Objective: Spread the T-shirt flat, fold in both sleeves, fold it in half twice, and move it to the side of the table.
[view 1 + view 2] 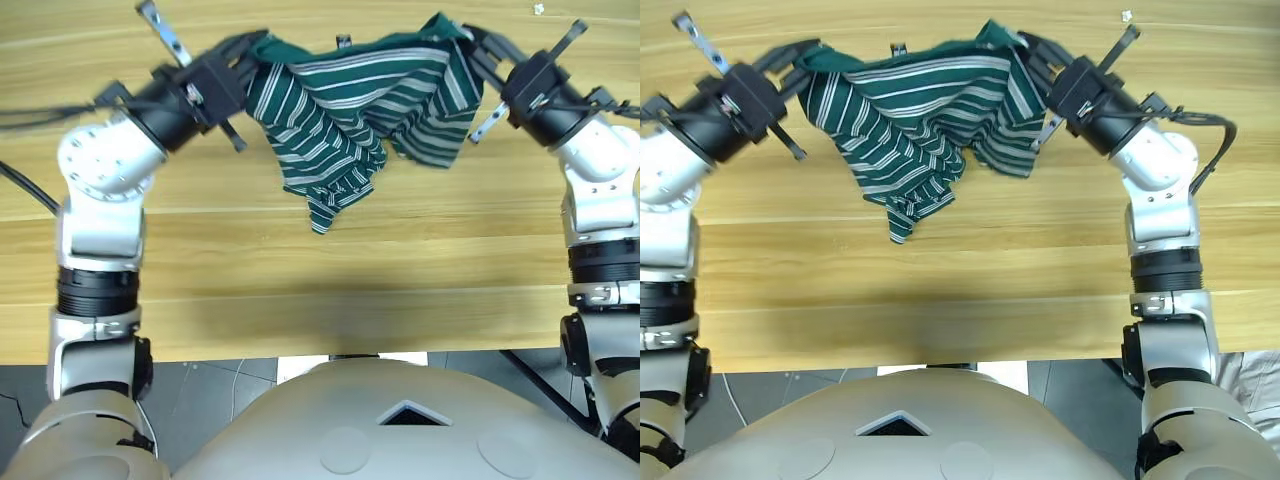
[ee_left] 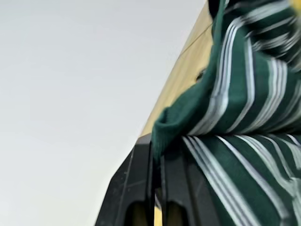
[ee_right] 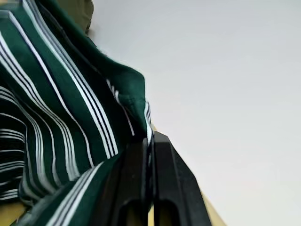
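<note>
Hanging between two claws is the dark green T-shirt with thin white stripes [image 1: 345, 115]. It is bunching up and drooping over the long pale wooden table [image 1: 300, 270]. The black left claw [image 2: 156, 153] is pinching one top edge tight, and the black right claw [image 3: 150, 141] is pinching the other. I think the robot is doing the spreading step. Next, the claws are going to need to pull apart and lay the cloth down flat.

T-shirt [image 1: 330, 120]: soft matt knit cloth. table [image 1: 300, 260]: smooth wood, faint sheen. left gripper [image 2: 156, 153], right gripper [image 3: 151, 147]: smooth matt plastic.
</note>
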Available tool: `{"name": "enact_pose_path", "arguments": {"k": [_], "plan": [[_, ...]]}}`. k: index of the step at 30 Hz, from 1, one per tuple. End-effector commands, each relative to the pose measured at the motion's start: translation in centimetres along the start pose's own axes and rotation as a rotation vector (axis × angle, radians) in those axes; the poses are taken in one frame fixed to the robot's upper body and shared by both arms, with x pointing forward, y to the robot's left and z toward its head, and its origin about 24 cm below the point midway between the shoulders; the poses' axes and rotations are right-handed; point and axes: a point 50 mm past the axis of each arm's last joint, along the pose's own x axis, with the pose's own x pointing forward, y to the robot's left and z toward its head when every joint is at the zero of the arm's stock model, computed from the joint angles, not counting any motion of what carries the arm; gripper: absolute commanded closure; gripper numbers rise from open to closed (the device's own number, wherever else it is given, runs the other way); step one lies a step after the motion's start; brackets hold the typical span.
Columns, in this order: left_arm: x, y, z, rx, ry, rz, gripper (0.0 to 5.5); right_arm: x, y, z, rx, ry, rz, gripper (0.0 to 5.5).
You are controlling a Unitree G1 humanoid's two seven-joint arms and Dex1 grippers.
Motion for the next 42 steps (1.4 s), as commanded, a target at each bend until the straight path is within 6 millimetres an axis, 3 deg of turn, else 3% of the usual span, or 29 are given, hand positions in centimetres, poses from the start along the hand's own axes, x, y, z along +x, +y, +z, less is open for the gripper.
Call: {"name": "enact_pose_path", "arguments": {"k": [1,3,5,12,15,18,22,25,27,29,31,34,36,39,42], "plan": [[0.2,4.2,0.9,0.104,0.117,-0.107,5.48,0.3,-4.9,1.7,-0.02,-0.055,-0.072,5.5],[0.2,5.3,1.3,0.132,0.159,-0.158,5.48,0.2,-6.2,2.5,0.006,-0.088,-0.062,5.5],[-0.7,4.5,2.3,0.157,0.165,-0.314,5.48,-0.4,-6.1,3.9,0.089,-0.167,0.054,5.5],[-6.0,-4.2,5.9,-0.112,0.06,-0.939,5.48,-6.1,1.1,8.4,0.584,-0.277,0.78,5.5],[-7.5,-5.6,7.8,-0.213,-0.01,-1.05,5.48,-7.1,2.2,10.1,0.71,-0.308,0.925,5.5],[-8.0,-6.3,8.4,-0.251,-0.026,-1.094,5.48,-7.4,3.4,9.9,0.787,-0.25,1.026,5.5],[-7.4,-6.8,7.1,-0.299,0.023,-1.144,5.48,-7.0,4.5,8.5,0.815,-0.159,1.096,5.5],[-4.8,-4.8,4.3,-0.263,0.113,-1.028,5.48,-4.4,3.6,5.1,0.672,-0.035,0.974,5.5],[-0.7,-1.8,1.4,-0.163,0.207,-0.784,5.48,-1.3,1.0,2.0,0.492,0.054,0.748,5.5],[4.2,3.5,-1.7,0.002,0.359,-0.408,5.48,2.6,-3.4,-0.4,0.277,0.147,0.434,5.5],[7.4,10.2,-2.7,0.238,0.526,0.013,5.48,6.2,-8.8,-0.5,-0.049,0.283,0.036,5.5],[6.8,19.0,0.8,0.545,0.626,0.585,5.48,8.1,-15.8,3.0,-0.561,0.401,-0.398,5.5],[5.3,22.0,3.0,0.661,0.641,0.759,5.48,8.3,-18.0,5.2,-0.705,0.381,-0.529,5.5],[3.9,23.7,3.9,0.653,0.645,0.83,5.48,8.6,-18.6,6.2,-0.764,0.346,-0.57,5.5],[3.9,23.4,3.1,0.693,0.673,0.794,5.48,8.8,-18.0,5.6,-0.771,0.335,-0.555,5.5]]}}
